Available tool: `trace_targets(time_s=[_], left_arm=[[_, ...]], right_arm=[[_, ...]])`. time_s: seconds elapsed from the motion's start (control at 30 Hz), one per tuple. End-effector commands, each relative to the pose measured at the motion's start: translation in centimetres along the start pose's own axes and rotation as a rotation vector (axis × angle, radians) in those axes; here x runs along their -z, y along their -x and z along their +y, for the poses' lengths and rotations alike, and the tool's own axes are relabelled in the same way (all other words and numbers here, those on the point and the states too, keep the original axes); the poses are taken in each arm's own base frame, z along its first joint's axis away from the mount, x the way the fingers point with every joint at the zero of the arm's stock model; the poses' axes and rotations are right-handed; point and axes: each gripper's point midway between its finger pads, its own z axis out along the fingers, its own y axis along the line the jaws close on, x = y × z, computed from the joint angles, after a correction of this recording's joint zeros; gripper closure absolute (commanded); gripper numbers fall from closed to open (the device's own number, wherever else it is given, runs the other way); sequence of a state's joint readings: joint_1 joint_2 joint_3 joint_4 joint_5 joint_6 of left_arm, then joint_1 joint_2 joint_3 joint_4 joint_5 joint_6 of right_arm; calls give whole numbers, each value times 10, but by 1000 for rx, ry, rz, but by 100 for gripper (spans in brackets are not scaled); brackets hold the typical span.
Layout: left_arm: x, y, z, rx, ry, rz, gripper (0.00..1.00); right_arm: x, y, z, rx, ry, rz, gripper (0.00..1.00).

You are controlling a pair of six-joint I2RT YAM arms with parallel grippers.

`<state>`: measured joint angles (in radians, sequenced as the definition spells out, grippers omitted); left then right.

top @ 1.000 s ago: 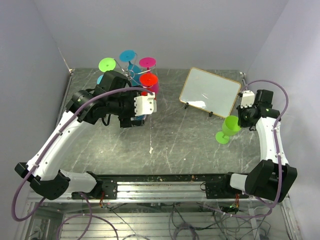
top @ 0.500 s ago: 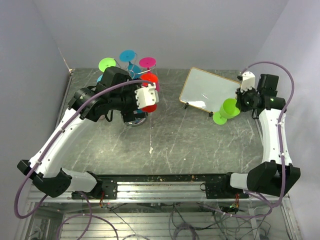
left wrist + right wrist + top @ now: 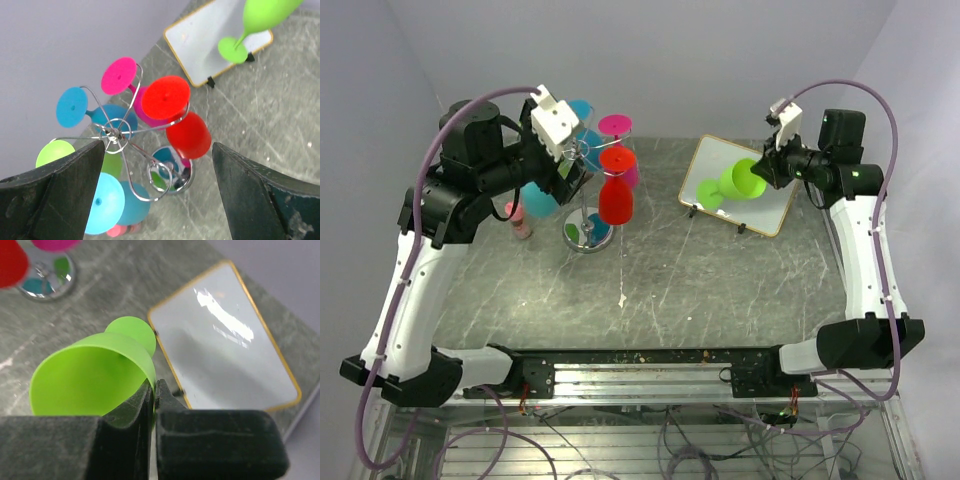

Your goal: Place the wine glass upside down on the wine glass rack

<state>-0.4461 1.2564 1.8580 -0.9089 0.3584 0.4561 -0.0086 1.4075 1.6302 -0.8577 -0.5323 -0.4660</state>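
Glass (image 3: 95, 371) in right pincer (image 3: 154, 391), midair

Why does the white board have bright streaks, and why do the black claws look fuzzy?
Right wrist view: light bounces off the white board as glare streaks, and the claw fingers sit too close to the lens to be sharp. Left wrist view: its claw fingers blur the same way, while the rack looks crisp.
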Motion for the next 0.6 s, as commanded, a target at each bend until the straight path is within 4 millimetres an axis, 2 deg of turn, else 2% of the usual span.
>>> trace_targets(time_s=[0.0,0.1,0.27,0.4,0.57], left_arm=[[-15,24,29,182,120,-122,2],[-15,31,47,240,213,-148,2],[-23,35,62,312,280,-168,2],[-34,37,68,355,285,-182,2],[-45,46,66,436,245,-203,4]], right_arm=[[9,72,20,61,130,-274,100],[18,106,19,83,124,-376,100],[42,154,17,98,109,-495,100],[54,184,20,61,133,-563,100],[61,210,41,54,249,-628,100]])
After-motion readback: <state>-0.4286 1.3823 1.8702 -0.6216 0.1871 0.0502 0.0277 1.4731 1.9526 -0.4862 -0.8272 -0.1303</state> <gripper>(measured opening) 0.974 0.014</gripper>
